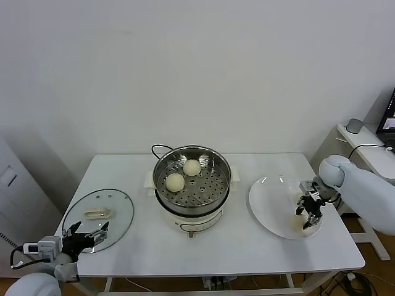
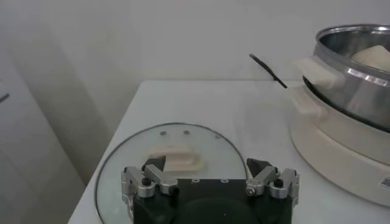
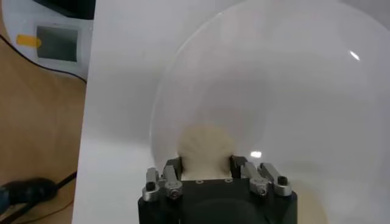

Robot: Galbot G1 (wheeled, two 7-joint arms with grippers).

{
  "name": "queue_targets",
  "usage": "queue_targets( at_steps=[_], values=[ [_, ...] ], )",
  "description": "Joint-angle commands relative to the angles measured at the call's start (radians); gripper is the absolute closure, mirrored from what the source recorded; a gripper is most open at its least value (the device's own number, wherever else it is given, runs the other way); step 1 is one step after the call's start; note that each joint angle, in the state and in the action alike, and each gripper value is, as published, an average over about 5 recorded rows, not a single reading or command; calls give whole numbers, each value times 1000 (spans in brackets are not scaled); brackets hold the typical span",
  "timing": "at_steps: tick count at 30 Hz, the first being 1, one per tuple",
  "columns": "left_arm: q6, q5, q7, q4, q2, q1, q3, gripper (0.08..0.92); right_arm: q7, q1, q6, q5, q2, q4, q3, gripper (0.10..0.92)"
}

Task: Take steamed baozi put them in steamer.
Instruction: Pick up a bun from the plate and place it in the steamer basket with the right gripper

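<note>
Steamed baozi number 2 inside the steamer [image 1: 192, 180] already: one [image 1: 175, 182] on the perforated tray's left part, the other [image 1: 192, 166] just beside it toward the back. I take the step in hand to be the pick-up of a further bun from the plate [image 1: 268, 197].

Going left to right with the steamer as the landmark: well to its left, the left gripper [image 1: 87, 236] hangs idle over the near edge of the glass lid [image 1: 99, 211], which lies flat on the table [image 1: 129, 166]. Its fingers [image 2: 141, 181] are spread wide and hold nothing; the lid's cream handle [image 2: 175, 157] shows between them in the left wrist view.

Just to the steamer's right lies the white plate, and the right gripper [image 1: 310, 216] is down over the plate's far-right, near rim. There a third baozi [image 3: 205, 150] rests on the plate, and in the right wrist view it sits squarely between the fingers [image 3: 173, 169], one on each flank. They look close against the bun or touching it, but I cannot tell whether they have actually clamped it.

The next move, as I judge it, calls for a gentle squeeze so the soft bun is not crushed, a straight lift clear of the plate's rim, then a carry leftward over the steamer wall to a bare patch of tray.
</note>
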State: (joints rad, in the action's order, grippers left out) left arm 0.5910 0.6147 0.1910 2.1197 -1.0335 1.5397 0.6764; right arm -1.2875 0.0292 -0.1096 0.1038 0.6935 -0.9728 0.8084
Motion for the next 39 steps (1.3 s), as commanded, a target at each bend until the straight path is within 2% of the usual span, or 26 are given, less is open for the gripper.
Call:
queue_targets(
  at_steps=[1, 8, 17, 30, 35, 39],
  values=[
    [2, 0, 1, 2, 2, -1, -1, 177, -17, 152, -2, -85, -18, -43, 95, 533],
    [-2, 1, 0, -1, 4, 1, -3, 177, -43, 492, -90, -248, 65, -76, 212, 527],
    [-4, 2, -1, -4, 6, -7, -15, 177, -3, 587, -292, -326, 256, -68, 195, 525],
    [-3, 6, 0, -2, 21, -16, -25, 177, 16, 535, -660, -202, 524, -67, 182, 525],
    [-4, 7, 0, 0, 19, -16, -24, 177, 17, 487, -751, -103, 595, -74, 160, 525],
    [-6, 8, -1, 3, 19, -10, -20, 177, 16, 441, -763, -41, 605, -131, 162, 525]
  ],
)
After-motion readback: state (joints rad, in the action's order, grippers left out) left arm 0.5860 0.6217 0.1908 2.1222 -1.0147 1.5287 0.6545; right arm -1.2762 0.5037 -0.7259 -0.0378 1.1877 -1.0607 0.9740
